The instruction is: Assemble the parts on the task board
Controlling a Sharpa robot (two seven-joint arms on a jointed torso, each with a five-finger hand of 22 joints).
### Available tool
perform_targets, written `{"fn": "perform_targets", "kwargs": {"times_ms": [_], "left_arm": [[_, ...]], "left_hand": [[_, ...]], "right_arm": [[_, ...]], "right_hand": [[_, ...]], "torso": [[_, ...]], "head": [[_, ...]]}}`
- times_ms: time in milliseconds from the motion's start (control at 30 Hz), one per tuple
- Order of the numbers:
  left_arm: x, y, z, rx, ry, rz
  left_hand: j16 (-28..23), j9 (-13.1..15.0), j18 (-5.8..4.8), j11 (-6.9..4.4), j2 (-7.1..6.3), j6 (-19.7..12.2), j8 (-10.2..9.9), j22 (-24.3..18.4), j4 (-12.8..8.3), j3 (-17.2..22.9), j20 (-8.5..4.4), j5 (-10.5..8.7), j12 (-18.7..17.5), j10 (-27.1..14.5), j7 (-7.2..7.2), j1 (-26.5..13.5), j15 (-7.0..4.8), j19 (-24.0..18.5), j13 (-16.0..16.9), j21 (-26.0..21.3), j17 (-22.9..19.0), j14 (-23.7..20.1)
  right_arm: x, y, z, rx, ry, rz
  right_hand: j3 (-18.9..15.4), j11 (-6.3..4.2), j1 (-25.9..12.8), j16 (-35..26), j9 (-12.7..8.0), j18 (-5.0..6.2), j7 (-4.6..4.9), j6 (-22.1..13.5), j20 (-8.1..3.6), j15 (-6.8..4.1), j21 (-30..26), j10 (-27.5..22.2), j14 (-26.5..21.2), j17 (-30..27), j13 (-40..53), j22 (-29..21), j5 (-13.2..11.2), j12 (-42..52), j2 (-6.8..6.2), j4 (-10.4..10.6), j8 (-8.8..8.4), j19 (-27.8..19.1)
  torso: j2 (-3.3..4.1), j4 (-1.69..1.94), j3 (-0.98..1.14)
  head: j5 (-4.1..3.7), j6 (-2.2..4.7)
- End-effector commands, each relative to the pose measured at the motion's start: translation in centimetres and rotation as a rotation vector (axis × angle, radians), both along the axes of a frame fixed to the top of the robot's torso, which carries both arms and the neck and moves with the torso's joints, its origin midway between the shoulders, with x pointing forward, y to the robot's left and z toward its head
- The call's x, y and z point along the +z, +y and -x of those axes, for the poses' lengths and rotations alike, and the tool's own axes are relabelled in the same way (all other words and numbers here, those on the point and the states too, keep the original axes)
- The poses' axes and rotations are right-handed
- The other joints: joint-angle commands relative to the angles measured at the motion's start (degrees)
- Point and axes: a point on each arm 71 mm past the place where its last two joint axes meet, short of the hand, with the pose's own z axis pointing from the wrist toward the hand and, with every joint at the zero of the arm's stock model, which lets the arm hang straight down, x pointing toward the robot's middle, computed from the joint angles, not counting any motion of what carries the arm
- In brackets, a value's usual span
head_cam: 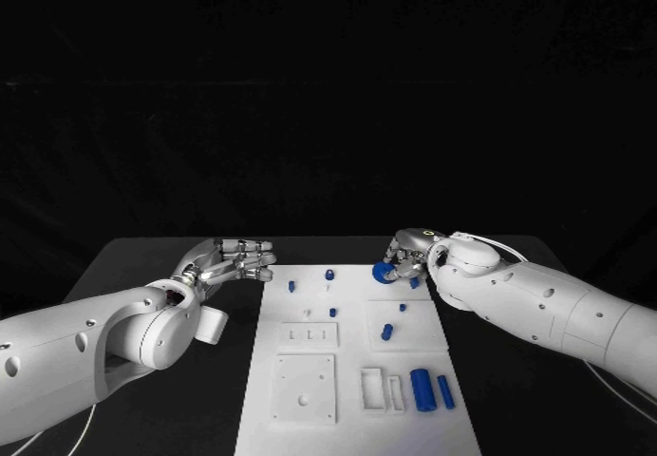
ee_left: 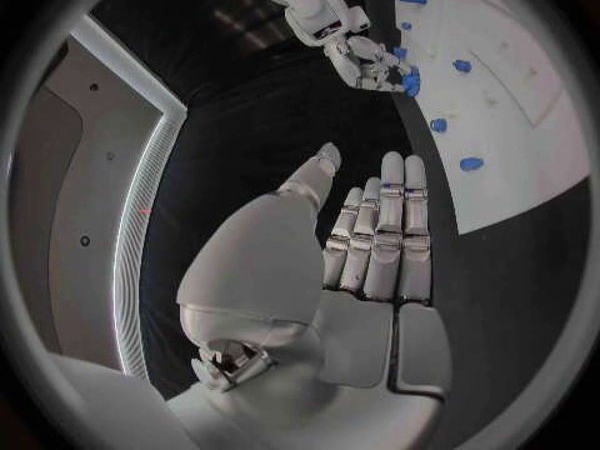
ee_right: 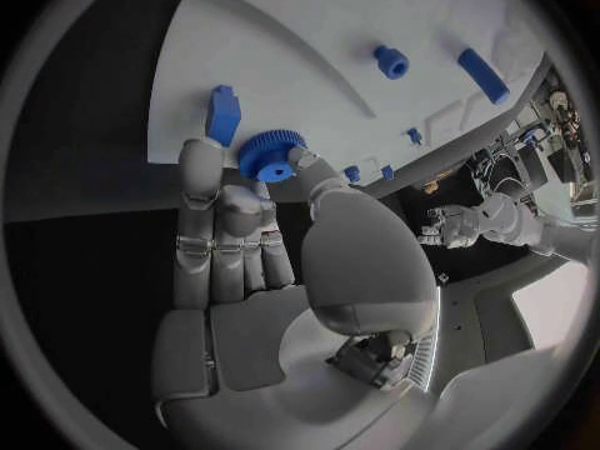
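The white task board (head_cam: 260,418) lies mid-table with small blue parts on it. My right hand (head_cam: 408,252) hovers at the board's far right corner and pinches a blue gear (head_cam: 384,273) between thumb and fingers; the toothed gear (ee_right: 265,155) shows at the fingertips in the right wrist view. A blue peg (ee_right: 224,113) stands just to the right of it. My left hand (head_cam: 233,258) is off the board's far left corner, fingers straight and holding nothing; its flat fingers (ee_left: 375,240) show in the left wrist view, with the right hand (ee_left: 363,60) and gear (ee_left: 410,80) across the board (ee_left: 525,120).
Two blue cylinders (head_cam: 424,389) lie at the board's near right beside white slotted blocks (head_cam: 381,389). Small blue pegs (head_cam: 330,275) stand along the far part, another piece (head_cam: 386,332) mid-board. White square plates (head_cam: 304,388) sit on the near left. Black table (head_cam: 164,261) flanks the board.
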Motion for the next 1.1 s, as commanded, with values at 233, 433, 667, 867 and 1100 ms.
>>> {"fn": "perform_targets", "kwargs": {"times_ms": [233,433,667,867,1100], "left_arm": [[0.06,-0.28,0.04,-0.021,0.001,0.008],[0.06,-0.37,0.03,-0.022,0.001,0.008],[0.05,-0.38,0.03,-0.023,0.001,0.008],[0.06,-0.37,0.06,-0.023,0.001,0.008],[0.06,-0.32,0.08,-0.021,0.001,0.008]], "left_hand": [[-0.35,-0.05,0.04,-0.07,0.32,-0.45,0.00,-0.05,0.14,-0.25,-0.06,-0.40,0.03,-0.41,-0.01,0.44,0.13,0.25,0.04,-0.34,-0.06,-0.33],[-0.35,-0.05,0.04,-0.07,0.32,-0.45,0.00,-0.05,0.14,-0.25,-0.06,-0.40,0.03,-0.41,-0.01,0.44,0.13,0.25,0.04,-0.34,-0.06,-0.33],[-0.36,-0.06,0.03,-0.07,0.33,-0.66,0.00,-0.13,0.15,-0.27,-0.06,-0.37,0.05,-0.45,0.00,0.47,0.12,0.28,0.04,-0.36,-0.06,-0.33],[-0.36,-0.07,0.02,-0.07,0.34,-0.81,-0.01,-0.19,0.16,-0.28,-0.07,-0.35,0.06,-0.49,0.01,0.50,0.12,0.29,0.05,-0.37,-0.06,-0.33],[-0.36,-0.07,0.02,-0.05,0.32,-0.95,-0.02,-0.23,0.17,-0.31,-0.06,-0.38,0.05,-0.48,0.07,0.48,0.13,0.30,0.04,-0.36,-0.06,-0.33]], "right_arm": [[-1.69,0.21,0.36,0.034,0.133,0.031],[-2.05,0.10,0.45,0.040,0.179,0.037],[-2.30,0.11,0.58,0.049,0.213,0.038],[-2.02,0.20,0.59,0.044,0.176,0.036],[-1.30,0.60,0.77,0.025,0.102,0.029]], "right_hand": [[0.00,-0.03,-0.35,0.78,0.07,-0.12,0.01,0.48,-0.31,0.11,1.29,1.05,0.56,1.65,1.80,2.21,4.82,1.35,0.63,-0.23,-0.05,2.03],[1.45,-0.13,-1.73,1.04,0.06,-0.39,-0.01,0.63,-0.38,0.04,1.70,1.01,0.55,2.43,2.08,3.42,12.08,1.37,0.72,-0.52,-0.06,1.96],[5.54,-0.10,-4.38,1.23,0.03,-0.78,0.01,1.25,-0.43,0.04,1.81,1.03,0.66,3.50,2.33,5.18,16.90,1.33,0.16,-2.37,-0.12,2.01],[7.88,0.07,-5.41,1.27,0.06,-0.76,0.14,1.87,-0.34,0.15,1.66,1.48,0.73,4.07,2.70,6.38,18.02,1.66,0.30,-3.19,-0.05,2.13],[8.10,0.42,-5.92,2.15,0.06,-0.76,0.17,3.12,-0.11,0.42,2.96,3.57,0.92,4.95,4.38,7.90,11.21,3.47,0.76,-2.12,-0.08,2.41]], "torso": [[-0.02,0.00,-0.04],[-0.03,0.02,-0.05],[-0.02,-0.02,0.01],[-0.03,-0.02,-0.01],[-0.01,0.01,0.03]], "head": [[-0.06,-0.22],[-0.06,-0.20],[0.01,-0.29],[0.00,-0.24],[-0.01,-0.13]]}}
